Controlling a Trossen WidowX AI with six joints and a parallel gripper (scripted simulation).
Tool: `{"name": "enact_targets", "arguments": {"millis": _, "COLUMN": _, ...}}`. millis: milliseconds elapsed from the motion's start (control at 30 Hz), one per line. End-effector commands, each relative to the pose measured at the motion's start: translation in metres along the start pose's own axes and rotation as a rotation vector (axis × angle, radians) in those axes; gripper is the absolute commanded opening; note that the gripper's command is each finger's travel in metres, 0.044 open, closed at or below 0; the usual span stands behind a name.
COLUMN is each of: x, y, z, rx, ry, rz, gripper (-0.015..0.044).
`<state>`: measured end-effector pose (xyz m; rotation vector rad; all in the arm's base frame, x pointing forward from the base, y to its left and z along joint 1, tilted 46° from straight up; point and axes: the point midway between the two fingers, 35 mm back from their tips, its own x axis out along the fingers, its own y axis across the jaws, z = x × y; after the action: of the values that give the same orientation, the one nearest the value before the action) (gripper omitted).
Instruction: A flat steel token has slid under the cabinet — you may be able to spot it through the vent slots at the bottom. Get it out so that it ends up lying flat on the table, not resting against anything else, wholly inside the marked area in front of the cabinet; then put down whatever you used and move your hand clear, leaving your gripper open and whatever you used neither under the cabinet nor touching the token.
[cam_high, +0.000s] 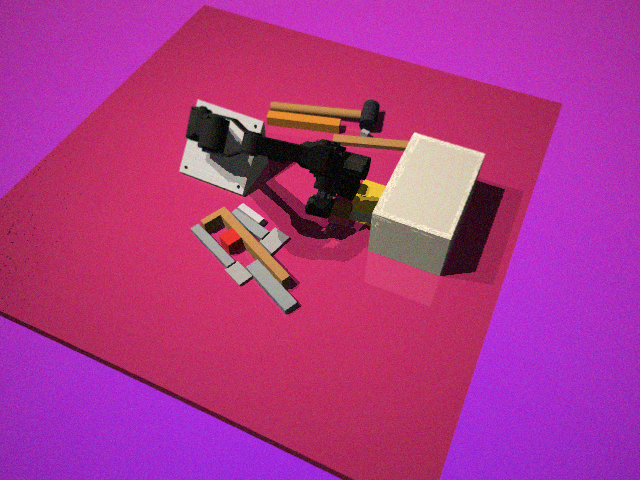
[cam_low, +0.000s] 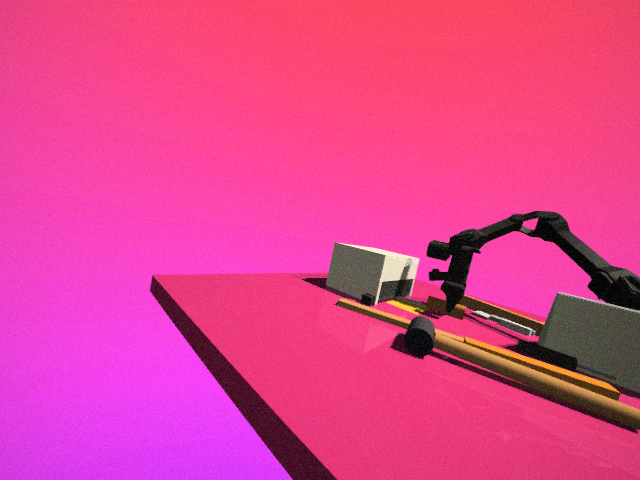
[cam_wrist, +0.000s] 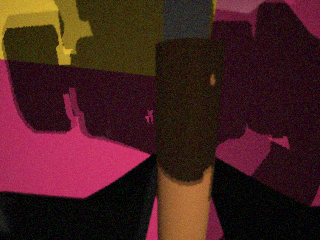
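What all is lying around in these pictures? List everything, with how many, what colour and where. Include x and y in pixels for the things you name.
cabinet (cam_high: 426, 186) (cam_low: 356, 271): one, off-white, on the table
marked area (cam_high: 373, 190) (cam_wrist: 30, 47): one, yellow, before the cabinet
mallet (cam_high: 369, 114) (cam_low: 421, 335): one, tan handle, dark head, beyond the orange bar
orange bar (cam_high: 303, 121): one, beside the mallet
thin stick (cam_high: 369, 142): one, tan, near the cabinet
L-shaped piece (cam_high: 253, 242): one, tan, nearer the table's front
block (cam_high: 231, 240): one, red, inside the L's corner
flat pieces (cam_high: 272, 286): several, grey, around the L
held tool (cam_wrist: 182, 210): one, tan handle
gripper (cam_wrist: 182, 161): one, black, shut on the tool
arm (cam_high: 281, 148) (cam_low: 578, 245): one, black
base plate (cam_high: 188, 164): one, pale
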<state>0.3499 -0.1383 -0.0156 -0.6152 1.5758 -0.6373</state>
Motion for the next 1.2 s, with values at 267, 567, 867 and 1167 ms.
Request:
{"name": "enact_targets", "arguments": {"millis": 267, "x": 0.001, "y": 0.000, "z": -0.015, "rx": -0.007, "ry": 0.005, "rz": 0.000, "gripper": 0.0000}}
{"name": "enact_targets", "arguments": {"millis": 567, "x": 0.001, "y": 0.000, "z": -0.023, "rx": -0.007, "ry": 0.005, "rz": 0.000, "gripper": 0.0000}}
{"name": "enact_targets", "arguments": {"millis": 867, "x": 0.001, "y": 0.000, "z": -0.033, "rx": -0.007, "ry": 0.006, "rz": 0.000, "gripper": 0.0000}}
{"name": "enact_targets", "arguments": {"millis": 1167, "x": 0.001, "y": 0.000, "z": -0.042, "rx": -0.008, "ry": 0.006, "rz": 0.000, "gripper": 0.0000}}
